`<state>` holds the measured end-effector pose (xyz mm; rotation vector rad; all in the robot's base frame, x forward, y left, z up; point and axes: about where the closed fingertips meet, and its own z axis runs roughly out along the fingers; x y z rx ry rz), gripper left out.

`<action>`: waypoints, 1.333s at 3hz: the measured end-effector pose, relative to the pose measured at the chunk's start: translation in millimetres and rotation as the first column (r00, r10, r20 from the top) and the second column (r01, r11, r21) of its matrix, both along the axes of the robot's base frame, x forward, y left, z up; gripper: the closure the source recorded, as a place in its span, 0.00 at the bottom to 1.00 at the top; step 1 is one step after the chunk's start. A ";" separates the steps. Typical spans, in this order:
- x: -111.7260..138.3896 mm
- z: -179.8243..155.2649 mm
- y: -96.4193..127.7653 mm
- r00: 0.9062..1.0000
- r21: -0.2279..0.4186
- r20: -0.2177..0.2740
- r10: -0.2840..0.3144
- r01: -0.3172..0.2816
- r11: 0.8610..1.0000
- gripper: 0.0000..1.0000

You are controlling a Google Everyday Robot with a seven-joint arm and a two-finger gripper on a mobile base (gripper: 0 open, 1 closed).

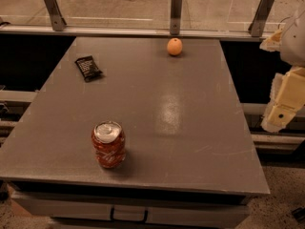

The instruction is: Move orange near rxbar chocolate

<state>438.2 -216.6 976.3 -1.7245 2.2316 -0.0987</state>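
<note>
My gripper [282,109] hangs off the right side of the table [190,142], out past its right edge and about level with the middle of the tabletop. It touches nothing and holds nothing. From this angle I see the pale, blocky side of it, and my jaws stand wide open. The rest of my arm [295,32] rises above it along the right border of the view.

The orange [175,46] sits on the far part of the grey tabletop, close to the far edge and a little right of centre. It stands alone, well apart from me.

The rxbar chocolate [88,68] lies flat on the far left part of the table, a black wrapper turned at a slant to the table's edges, near the left edge. It is well apart from the orange, with bare tabletop between the two.

A red patterned drink can [108,144] stands upright in the near left part of the table, its silver top facing up, far from both the orange and the bar.

Beyond the far edge runs a rail with slanted metal brackets [176,12]. Under the near edge is a pale drawer front with a dark handle [128,217].
</note>
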 end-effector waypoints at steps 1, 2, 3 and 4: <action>2.7 0.9 1.0 1.000 0.005 0.008 0.003 -0.003 1.000 0.00; 45.4 -14.4 12.8 0.999 0.056 0.036 0.034 -0.036 0.998 0.00; 126.9 -36.8 40.3 0.990 0.140 0.112 0.088 -0.103 0.985 0.00; 220.0 -53.1 63.9 0.978 0.237 0.193 0.076 -0.122 0.964 0.00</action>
